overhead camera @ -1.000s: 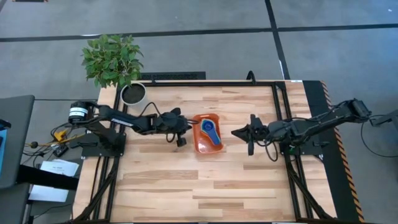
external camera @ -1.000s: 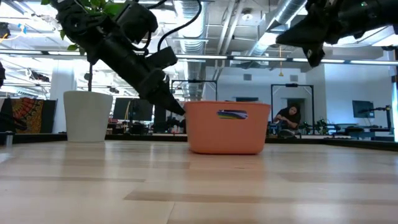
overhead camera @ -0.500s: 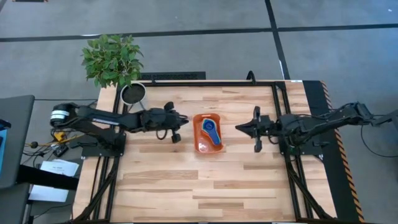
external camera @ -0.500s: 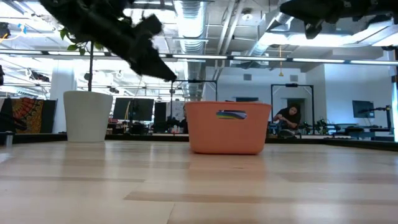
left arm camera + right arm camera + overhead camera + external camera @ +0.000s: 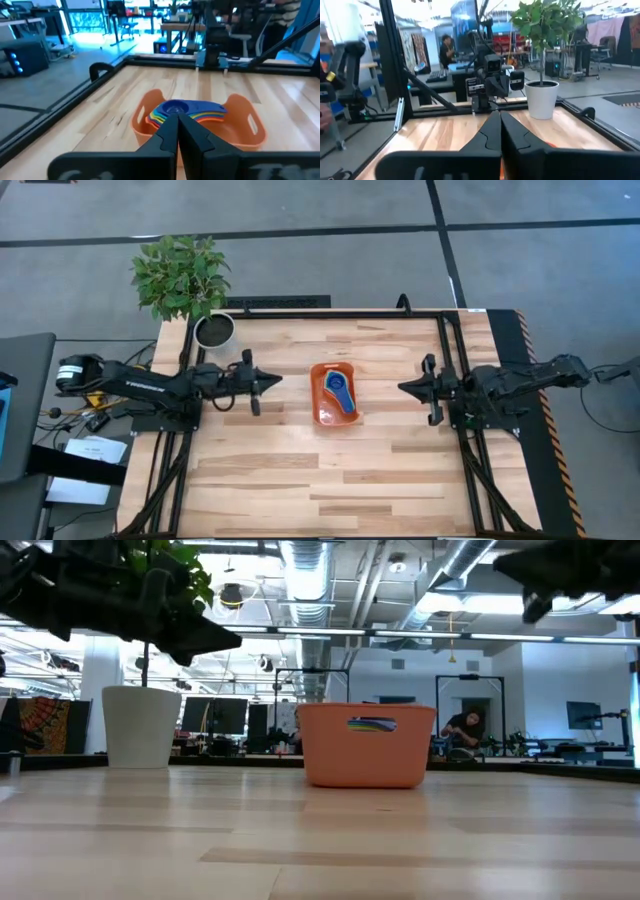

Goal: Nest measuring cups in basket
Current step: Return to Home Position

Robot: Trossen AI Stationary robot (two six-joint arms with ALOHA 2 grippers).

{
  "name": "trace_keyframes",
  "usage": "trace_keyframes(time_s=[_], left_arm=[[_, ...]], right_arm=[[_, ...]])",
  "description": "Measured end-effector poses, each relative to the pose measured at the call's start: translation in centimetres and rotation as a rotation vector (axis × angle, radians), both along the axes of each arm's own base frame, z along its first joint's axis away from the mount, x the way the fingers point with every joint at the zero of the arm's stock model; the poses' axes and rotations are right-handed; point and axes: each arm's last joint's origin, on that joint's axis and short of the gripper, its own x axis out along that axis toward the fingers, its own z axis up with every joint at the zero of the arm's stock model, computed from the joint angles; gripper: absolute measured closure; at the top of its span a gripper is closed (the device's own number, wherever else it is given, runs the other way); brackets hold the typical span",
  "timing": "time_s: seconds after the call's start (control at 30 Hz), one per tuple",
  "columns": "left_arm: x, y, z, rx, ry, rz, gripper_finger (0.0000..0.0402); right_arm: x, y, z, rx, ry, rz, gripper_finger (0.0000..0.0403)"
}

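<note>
Orange basket [image 5: 314, 396] holds the nested measuring cups [image 5: 338, 392] — dark blue on top. Flanking it, well apart: left gripper [image 5: 274, 379] and right gripper [image 5: 404, 388] — both empty, fingers pressed together.

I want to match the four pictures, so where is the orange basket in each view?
High view: basket at the table's centre.
Low view: centre, standing on the table.
Left wrist view: centre, beyond the left gripper, cups inside.
Right wrist view: not clearly visible.
Shared landmark: white plant pot, also in low and right wrist views.
</note>
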Motion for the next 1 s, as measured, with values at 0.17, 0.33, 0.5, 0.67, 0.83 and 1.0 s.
trace_keyframes(time_s=[0.17,0.33,0.5,0.67,0.83,1.0], left_arm=[[-0.8,-0.1,-0.3,0.005,-0.060,0.002,0.0401],[-2.0,-0.1,1.1,0.045,-0.115,0.020,0.0401],[-4.3,0.0,1.7,0.032,-0.063,0.040,0.0401],[-6.5,-0.1,1.7,-0.009,-0.036,0.054,0.0401],[-7.7,-0.3,1.7,-0.015,-0.036,0.054,0.0402],[-8.3,-0.3,1.5,-0.007,-0.014,0.049,0.0402]], right_arm=[[0.0,-0.2,-2.3,0.025,-0.019,-0.016,0.0395],[-0.1,-0.6,-2.6,0.043,0.010,-0.023,0.0390],[-1.1,-1.1,-2.7,0.040,0.017,-0.039,0.0398],[-2.3,-1.4,-2.8,0.060,0.003,-0.055,0.0389],[-3.0,-1.4,-3.2,0.077,0.029,-0.050,0.0397],[-2.9,-1.2,-3.7,0.095,0.064,-0.026,0.0390]])
